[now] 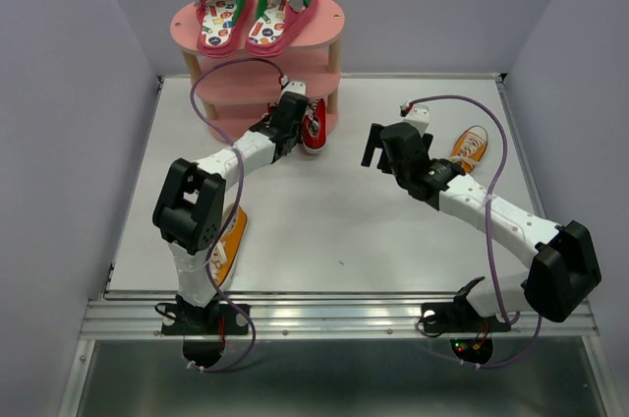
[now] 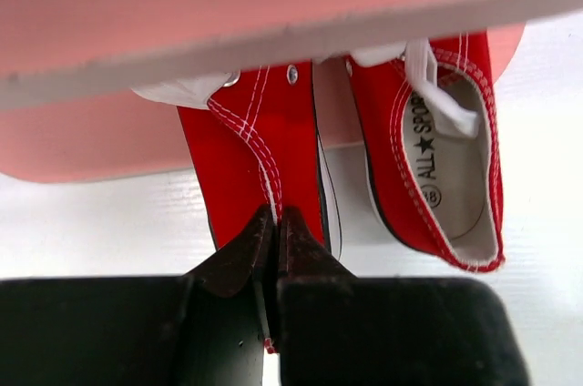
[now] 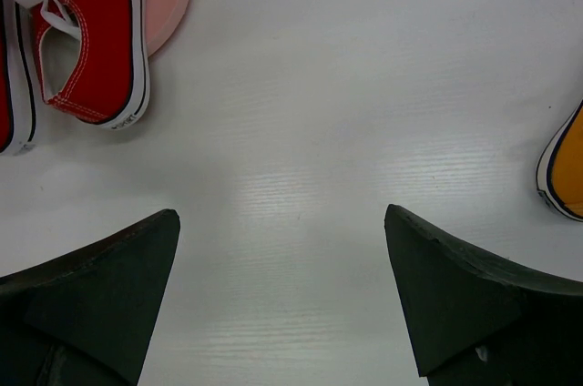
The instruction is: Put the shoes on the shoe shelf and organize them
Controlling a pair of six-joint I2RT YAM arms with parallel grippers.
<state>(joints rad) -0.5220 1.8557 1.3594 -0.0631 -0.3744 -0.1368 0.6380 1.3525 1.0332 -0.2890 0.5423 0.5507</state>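
Red canvas heel of one sneaker point(image 2: 264, 140) is pinched in the left gripper point(image 2: 276, 240); its long axis runs straight ahead, toe under the shelf point(image 2: 273, 4) board. Off beside, the right gripper point(image 3: 282, 295) hangs spread, holding nothing.

Six shoes in all: two pink flip-flops point(image 1: 224, 16), two red sneakers point(image 2: 250, 158) and two orange sneakers point(image 1: 473, 147), one toward the right edge of the surface point(image 1: 344, 220) and one toward its left edge. One pink shoe shelf point(image 1: 332, 22), with three boards.
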